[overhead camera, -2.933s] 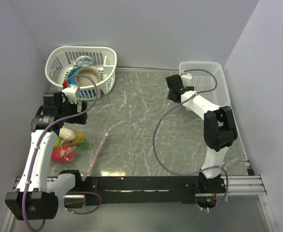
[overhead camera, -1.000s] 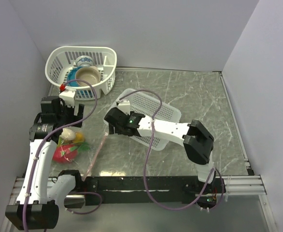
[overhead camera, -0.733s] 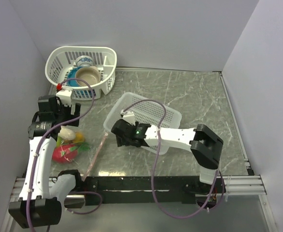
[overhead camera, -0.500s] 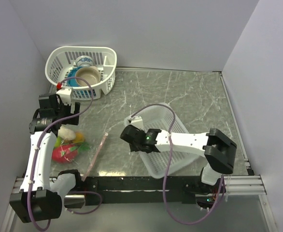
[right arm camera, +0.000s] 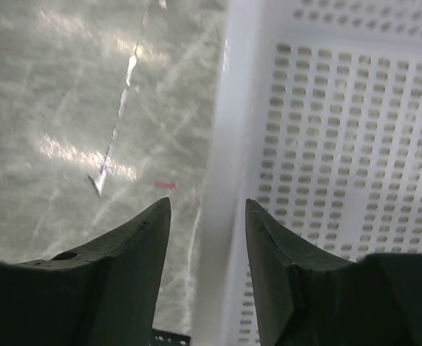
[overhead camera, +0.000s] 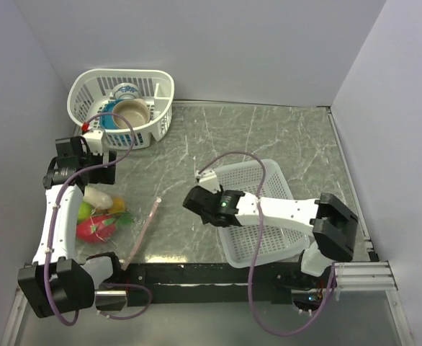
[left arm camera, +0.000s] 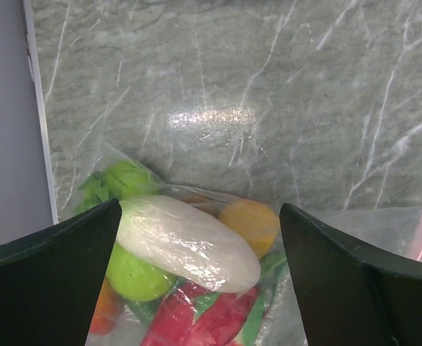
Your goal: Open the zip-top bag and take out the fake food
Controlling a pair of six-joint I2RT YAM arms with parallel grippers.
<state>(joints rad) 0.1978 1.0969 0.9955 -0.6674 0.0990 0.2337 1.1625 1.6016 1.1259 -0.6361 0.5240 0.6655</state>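
Zip-top bag lies flat on the marbled grey-green table just below the left gripper, with its pale pink zipper strip slanting away to that gripper's right. From overhead the fake food inside reads as separate bright pieces against the side wall.

The left wrist view looks down between wide-spread black fingers that touch nothing. Through the clear, creased plastic it picks out a white oblong lying over a green round fruit. An orange piece sits at the oblong's end, a red-pink dragon fruit lies under them, and a green leafy piece lies towards the wall.

Well apart from the bag, the right gripper straddles the rim of a rectangular white mesh basket, which stretches away under the right forearm. In the right wrist view the rim runs between the fingers. One finger is against it, while a strip of table shows between the rim and the other finger. The rim is not clamped yet.

A round white basket holding a tan bowl and a blue-patterned cup stands near the left gripper, on its far side from the bag.
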